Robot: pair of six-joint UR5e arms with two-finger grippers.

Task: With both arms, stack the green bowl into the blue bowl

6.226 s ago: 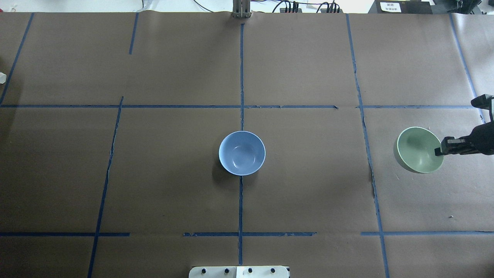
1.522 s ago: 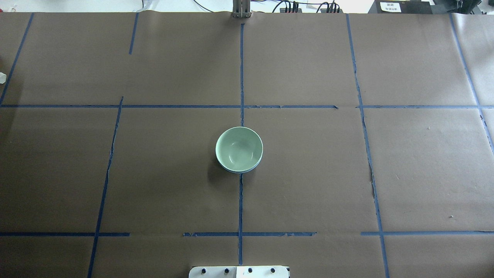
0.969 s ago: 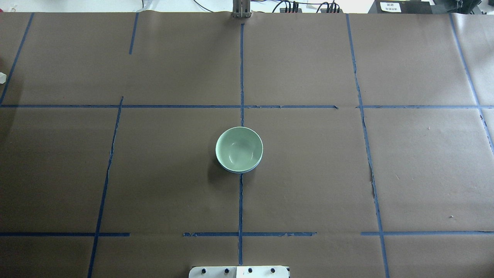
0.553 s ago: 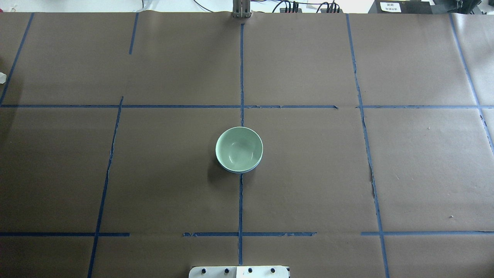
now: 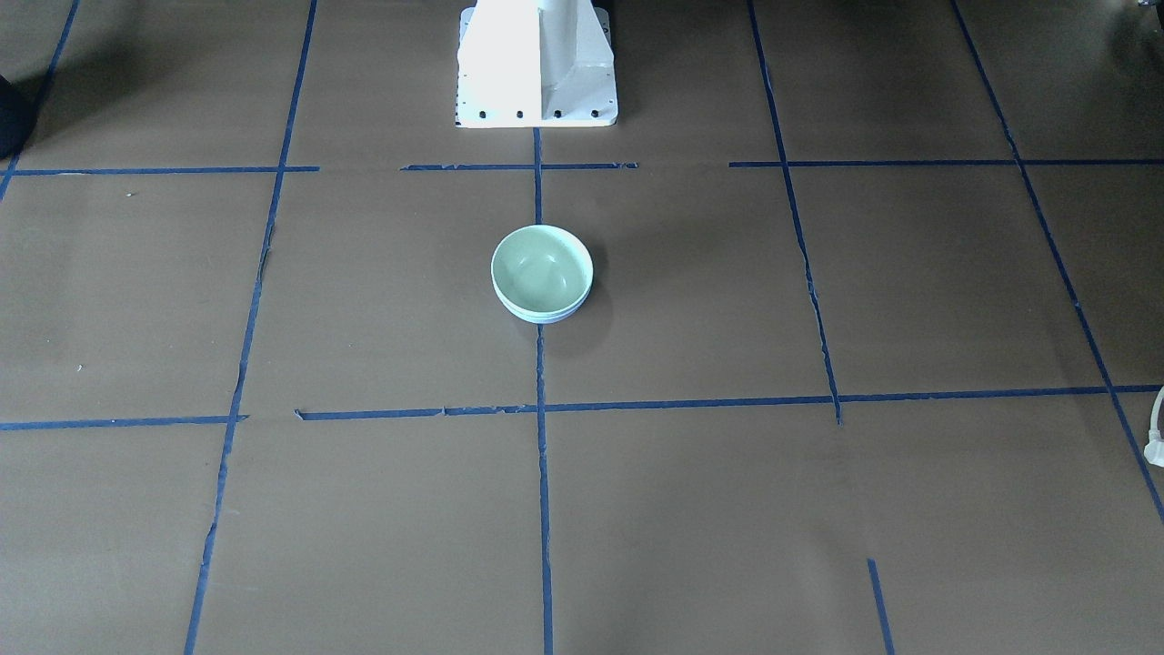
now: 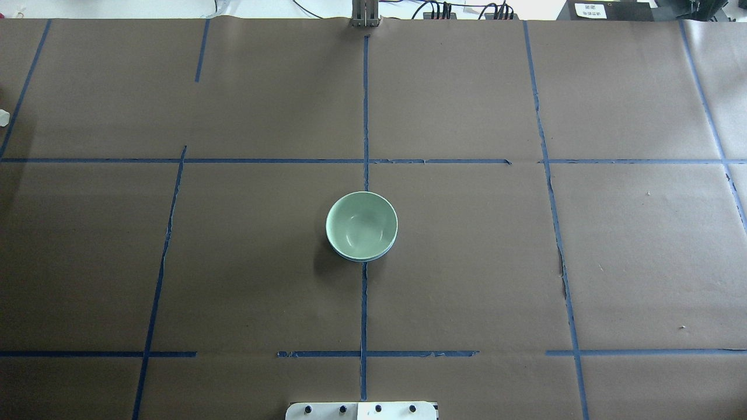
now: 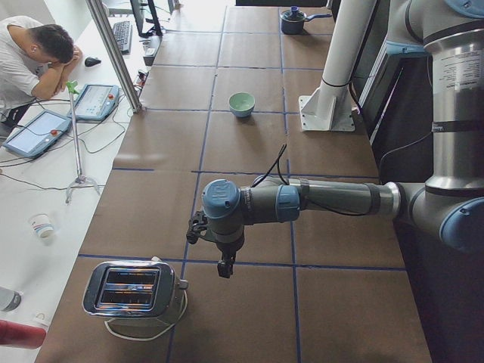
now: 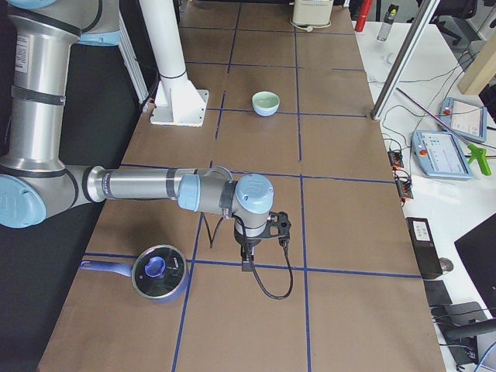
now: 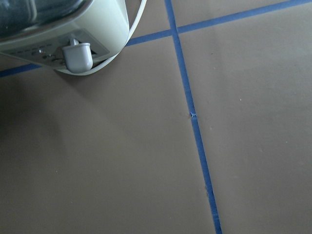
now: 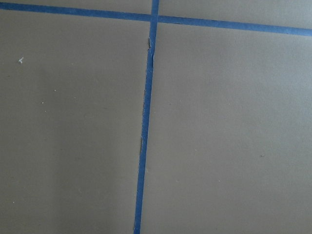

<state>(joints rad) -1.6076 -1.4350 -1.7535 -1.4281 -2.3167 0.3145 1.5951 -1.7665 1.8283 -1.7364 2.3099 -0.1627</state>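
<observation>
The green bowl [image 6: 361, 225] sits nested upright inside the blue bowl [image 6: 363, 258] at the table's centre. Only a thin strip of the blue rim shows under it. The stack also shows in the front view: green bowl [image 5: 541, 267], blue bowl [image 5: 544, 318]. Neither gripper is near the bowls. My left gripper [image 7: 224, 267] shows only in the exterior left view, pointing down over the table's left end. My right gripper [image 8: 246, 262] shows only in the exterior right view, over the right end. I cannot tell whether either is open or shut.
A chrome toaster [image 7: 132, 291] stands near my left gripper and shows in the left wrist view [image 9: 63, 29]. A lidded pot [image 8: 159, 273] sits near my right arm. The white pedestal [image 5: 536, 64] stands behind the bowls. A person [image 7: 30, 60] sits beside the table.
Six seconds ago my right gripper held the green bowl at the right end; now it rests inside the blue bowl and the gripper is gone from the overhead view. Nothing moved lately.
</observation>
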